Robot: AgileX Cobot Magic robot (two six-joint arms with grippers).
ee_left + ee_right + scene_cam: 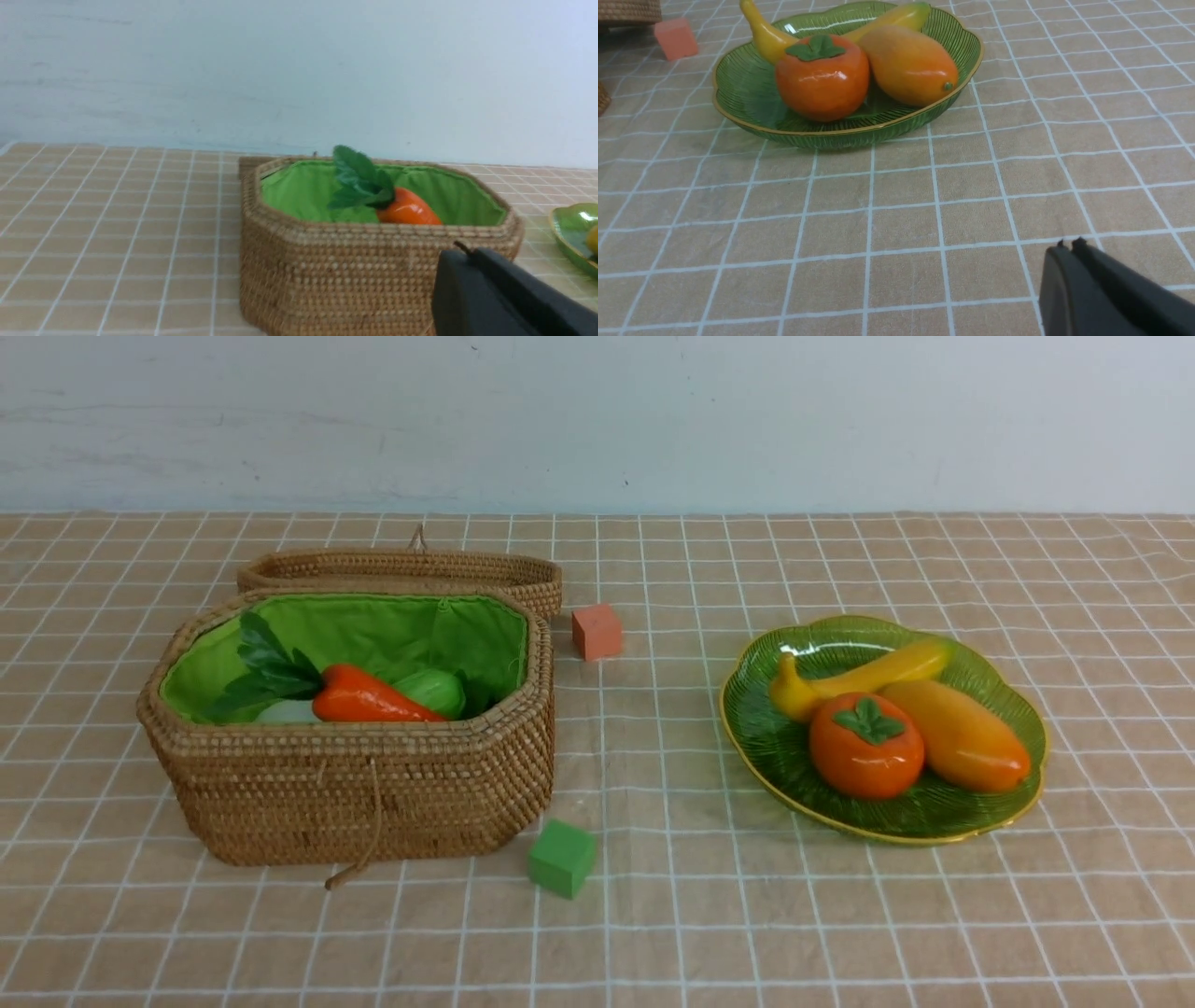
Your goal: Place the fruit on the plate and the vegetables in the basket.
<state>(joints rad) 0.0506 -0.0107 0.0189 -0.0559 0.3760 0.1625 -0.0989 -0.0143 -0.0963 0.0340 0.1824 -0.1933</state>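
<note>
Front view had the banana [864, 677], persimmon [865, 745] and mango [954, 734] all sitting on the green glass plate [794, 761], while the carrot [366, 700], gourd [431, 691] and radish [289, 711] lay inside the wicker basket [355, 784]; couldn't spot the eggplant. My left gripper [467, 249] and right gripper [1070, 245] both had their jaws pressed together, holding nothing.
</note>
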